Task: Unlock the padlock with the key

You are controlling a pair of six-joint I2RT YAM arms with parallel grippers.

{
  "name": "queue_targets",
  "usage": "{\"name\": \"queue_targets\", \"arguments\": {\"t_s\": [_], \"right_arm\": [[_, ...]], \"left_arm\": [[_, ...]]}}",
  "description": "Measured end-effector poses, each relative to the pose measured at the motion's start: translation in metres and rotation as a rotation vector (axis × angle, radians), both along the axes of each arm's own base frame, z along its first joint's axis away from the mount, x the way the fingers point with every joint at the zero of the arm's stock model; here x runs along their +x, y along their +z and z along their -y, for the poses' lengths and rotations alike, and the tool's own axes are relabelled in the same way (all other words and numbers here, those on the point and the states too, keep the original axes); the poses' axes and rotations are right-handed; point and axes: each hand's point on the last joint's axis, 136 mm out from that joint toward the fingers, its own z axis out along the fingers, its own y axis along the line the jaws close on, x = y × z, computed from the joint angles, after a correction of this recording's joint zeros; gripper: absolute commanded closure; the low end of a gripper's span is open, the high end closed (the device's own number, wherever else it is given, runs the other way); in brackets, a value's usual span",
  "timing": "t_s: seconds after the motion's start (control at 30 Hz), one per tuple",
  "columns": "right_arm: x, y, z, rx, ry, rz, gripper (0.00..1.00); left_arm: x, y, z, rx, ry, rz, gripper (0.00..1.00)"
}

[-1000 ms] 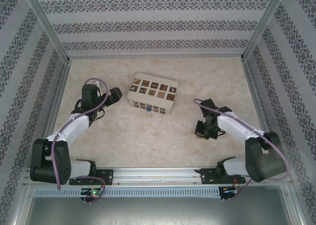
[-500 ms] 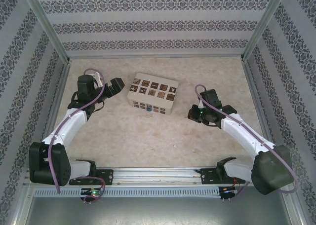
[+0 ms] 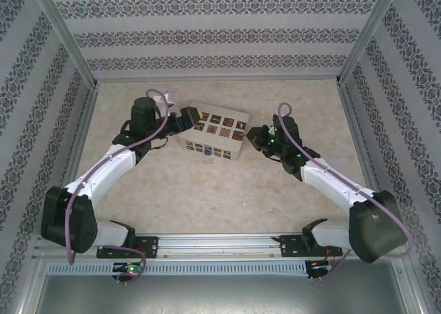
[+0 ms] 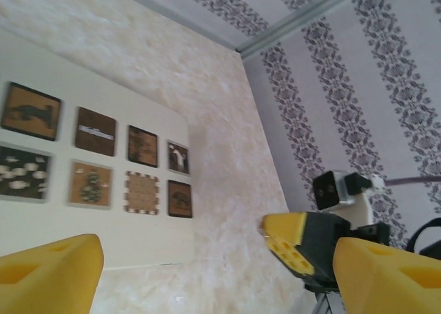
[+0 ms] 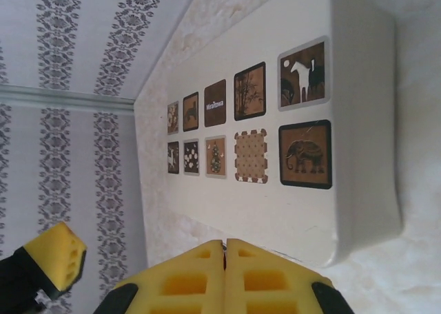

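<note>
The tiny blue padlock [image 3: 207, 151] hangs on the near side wall of the cream box [image 3: 213, 130] with dark square pictures. My left gripper [image 3: 187, 118] hovers open at the box's left end. In the left wrist view its yellow fingers [image 4: 48, 273] stand wide apart, with the box [image 4: 103, 211] lid to the left. My right gripper [image 3: 256, 136] sits just off the box's right end, its pads [image 5: 207, 273] pressed together. A thin dark sliver of the key [image 5: 224, 246] shows between them. The padlock is out of sight in both wrist views.
Patterned walls [image 3: 220, 32] and metal frame posts [image 3: 65, 38] close in the beige table [image 3: 220, 190] on three sides. The other arm's yellow fingertip shows in each wrist view, the right finger [image 4: 289, 242] and the left finger [image 5: 55, 255]. Open table lies in front of the box.
Both arms swung in toward the box. The right gripper rose from the table at the right and moved up-left to the box's right end. The left gripper moved right to its left end.
</note>
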Motion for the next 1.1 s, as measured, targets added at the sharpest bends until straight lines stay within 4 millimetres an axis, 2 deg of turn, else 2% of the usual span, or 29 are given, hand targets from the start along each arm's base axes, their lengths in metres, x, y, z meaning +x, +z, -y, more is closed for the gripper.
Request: {"name": "queue_targets", "arguments": {"t_s": [0.23, 0.4, 0.57, 0.77, 0.97, 1.1], "right_arm": [[0.004, 0.004, -0.012, 0.123, -0.057, -0.039, 1.00], [0.005, 0.011, -0.016, 0.160, -0.078, -0.034, 1.00], [0.006, 0.012, -0.016, 0.172, -0.088, -0.037, 1.00], [0.007, 0.010, -0.015, 0.168, -0.099, -0.040, 1.00], [0.006, 0.009, -0.017, 0.166, -0.097, -0.040, 1.00], [0.006, 0.008, -0.017, 0.164, -0.102, -0.042, 1.00]], "left_arm": [[-0.001, -0.016, 0.049, 0.011, -0.104, -0.046, 0.25], [-0.001, -0.026, 0.073, 0.021, -0.148, -0.070, 0.32], [-0.001, -0.026, 0.093, 0.030, -0.185, -0.074, 0.38], [-0.004, -0.033, 0.110, 0.047, -0.217, -0.094, 0.41], [-0.005, -0.044, 0.118, 0.065, -0.228, -0.125, 0.42], [-0.004, -0.051, 0.120, 0.074, -0.230, -0.141, 0.47]]}}
